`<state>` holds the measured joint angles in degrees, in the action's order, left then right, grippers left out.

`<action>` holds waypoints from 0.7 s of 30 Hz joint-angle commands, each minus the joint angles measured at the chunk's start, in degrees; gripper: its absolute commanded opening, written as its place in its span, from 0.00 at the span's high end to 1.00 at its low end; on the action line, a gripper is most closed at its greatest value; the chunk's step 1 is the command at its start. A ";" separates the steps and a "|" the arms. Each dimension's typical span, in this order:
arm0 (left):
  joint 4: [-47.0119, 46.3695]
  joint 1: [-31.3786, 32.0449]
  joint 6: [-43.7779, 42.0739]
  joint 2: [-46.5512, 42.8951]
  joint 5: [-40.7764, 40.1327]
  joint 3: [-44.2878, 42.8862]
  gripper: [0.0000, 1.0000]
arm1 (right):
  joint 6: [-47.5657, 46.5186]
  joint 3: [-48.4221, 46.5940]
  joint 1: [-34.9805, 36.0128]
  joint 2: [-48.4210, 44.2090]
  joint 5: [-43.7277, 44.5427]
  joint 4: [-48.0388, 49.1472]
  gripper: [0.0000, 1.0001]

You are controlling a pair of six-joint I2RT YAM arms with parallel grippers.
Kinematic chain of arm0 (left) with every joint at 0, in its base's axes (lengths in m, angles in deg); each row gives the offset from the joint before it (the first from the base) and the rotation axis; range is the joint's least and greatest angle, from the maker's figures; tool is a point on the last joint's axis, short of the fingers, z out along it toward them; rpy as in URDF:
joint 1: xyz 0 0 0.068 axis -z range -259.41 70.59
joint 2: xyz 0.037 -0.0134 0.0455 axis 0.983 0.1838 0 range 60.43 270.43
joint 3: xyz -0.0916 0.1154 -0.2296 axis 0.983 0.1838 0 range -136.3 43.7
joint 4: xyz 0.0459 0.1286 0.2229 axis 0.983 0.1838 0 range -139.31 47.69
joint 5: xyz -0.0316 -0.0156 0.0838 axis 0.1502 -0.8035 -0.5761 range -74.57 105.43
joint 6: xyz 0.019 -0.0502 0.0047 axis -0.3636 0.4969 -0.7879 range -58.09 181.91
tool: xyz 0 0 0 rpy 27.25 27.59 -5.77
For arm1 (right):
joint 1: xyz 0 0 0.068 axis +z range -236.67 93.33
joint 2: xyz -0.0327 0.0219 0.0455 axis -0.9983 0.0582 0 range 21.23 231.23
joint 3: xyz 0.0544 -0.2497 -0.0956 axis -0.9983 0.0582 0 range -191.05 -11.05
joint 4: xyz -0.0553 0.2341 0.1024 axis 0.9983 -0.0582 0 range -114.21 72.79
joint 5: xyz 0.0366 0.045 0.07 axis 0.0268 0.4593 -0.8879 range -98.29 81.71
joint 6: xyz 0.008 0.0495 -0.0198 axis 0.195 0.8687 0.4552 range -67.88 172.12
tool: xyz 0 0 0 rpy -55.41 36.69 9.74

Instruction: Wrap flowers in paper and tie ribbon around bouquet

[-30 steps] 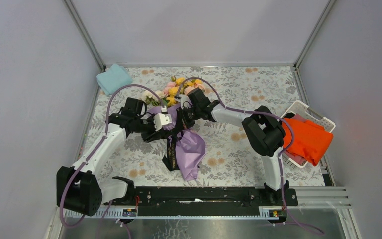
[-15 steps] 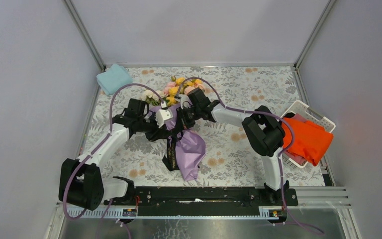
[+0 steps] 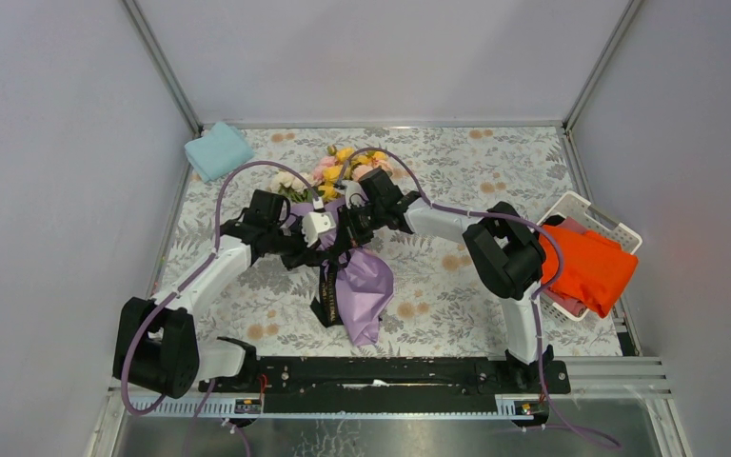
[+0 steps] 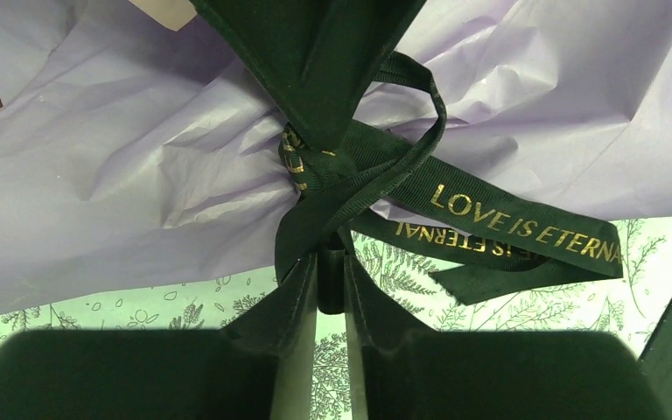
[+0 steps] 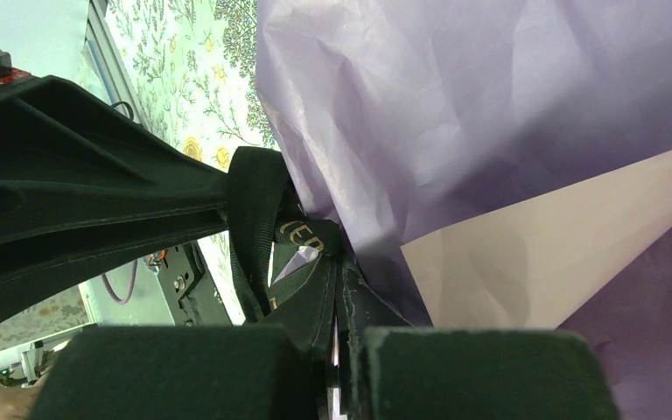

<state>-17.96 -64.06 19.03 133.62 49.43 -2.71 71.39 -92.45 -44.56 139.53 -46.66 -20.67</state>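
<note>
Nearest, along the table's (image 3: 457, 286) front edge, a black rail (image 3: 390, 371) carries both arm bases. Just beyond it lies the bouquet (image 3: 362, 286), its closed tail end pointing at the rail and its open end away. The lilac paper (image 4: 96, 175) is gathered tight at the bouquet's waist, where the black ribbon (image 4: 525, 229) is wound round and crossed into a knot. Two loose ends with gold lettering trail off the bouquet's side onto the table.

The left gripper (image 4: 331, 289) comes at the bouquet's waist from its left. Its fingers are nearly together and clamp a strand of ribbon just below the knot. The right gripper (image 5: 339, 297) reaches in from the bouquet's right, jaws pressed together at the knot with a ribbon strand pinched between them. The two sets of fingertips nearly meet there.

Past the waist, the flowers (image 3: 343, 162) spill yellow, pink and white out of the bouquet's far end. A blue cloth (image 3: 217, 150) sits far left of the bouquet in the back corner. Well right of the bouquet, an orange cloth (image 3: 590, 267) hangs out of a white basket (image 3: 581, 211).
</note>
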 commanded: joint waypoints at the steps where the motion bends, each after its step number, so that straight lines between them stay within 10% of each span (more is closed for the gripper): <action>1: -1.11 0.24 -2.03 -0.18 -0.45 0.81 0.79 | -1.17 -0.97 0.45 -2.46 0.76 1.53 1.00; 7: -0.71 0.22 -1.95 -0.78 -1.14 0.98 1.00 | -1.16 -1.34 0.48 -2.37 0.62 1.29 1.00; 21: 5.59 -5.27 -6.35 -4.42 -2.33 -1.81 1.00 | -1.47 5.26 -4.33 -9.15 4.86 1.36 1.00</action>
<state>-14.90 -67.29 15.08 130.78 47.62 -2.56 70.78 -89.26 -46.18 136.23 -44.65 -20.72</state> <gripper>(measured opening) 0.006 0.011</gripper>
